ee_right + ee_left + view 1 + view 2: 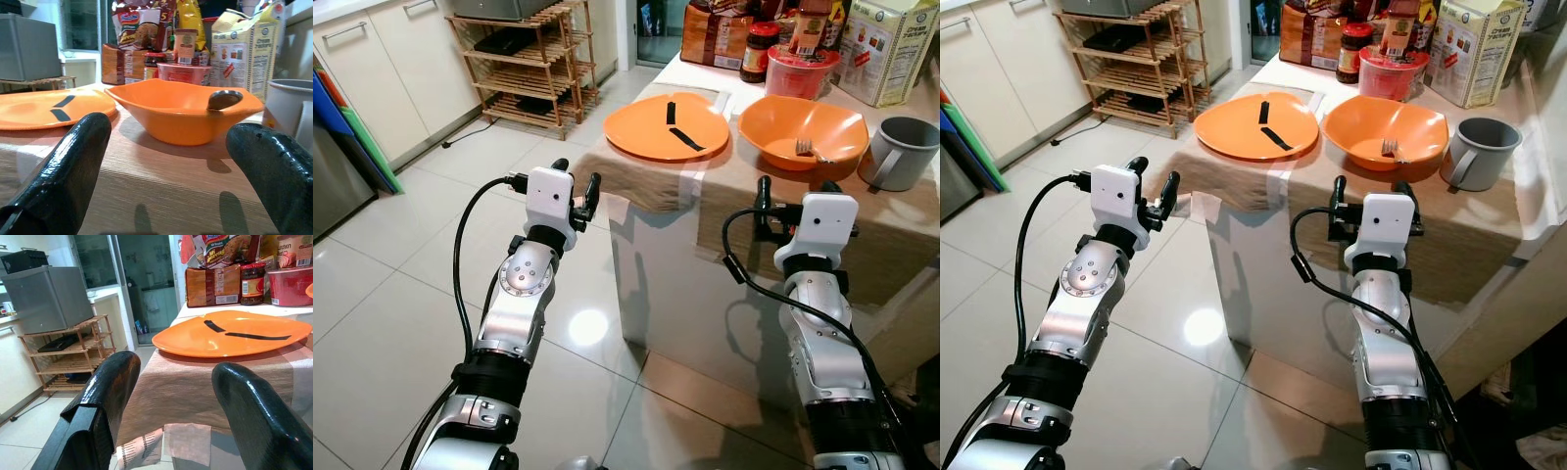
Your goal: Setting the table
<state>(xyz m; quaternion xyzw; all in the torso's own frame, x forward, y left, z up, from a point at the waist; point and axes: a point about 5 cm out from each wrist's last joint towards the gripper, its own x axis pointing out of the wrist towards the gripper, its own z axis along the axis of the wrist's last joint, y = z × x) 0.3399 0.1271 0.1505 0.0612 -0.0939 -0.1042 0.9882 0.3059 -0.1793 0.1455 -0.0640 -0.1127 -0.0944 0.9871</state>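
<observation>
While short of the table [656, 186] edge, left gripper [576, 186] and right gripper [793, 191], both spread, empty.

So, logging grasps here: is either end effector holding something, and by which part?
Nothing is held. Left end effector and right end effector are both open and empty.

Both arms reach forward, left end effector [576, 192] and right end effector [1368, 193] fingers spread apart.

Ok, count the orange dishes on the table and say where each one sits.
2. A flat plate with two black strips on it sits near the table's left corner. A bowl holding a fork sits just to its right, beside the grey mug.
</observation>
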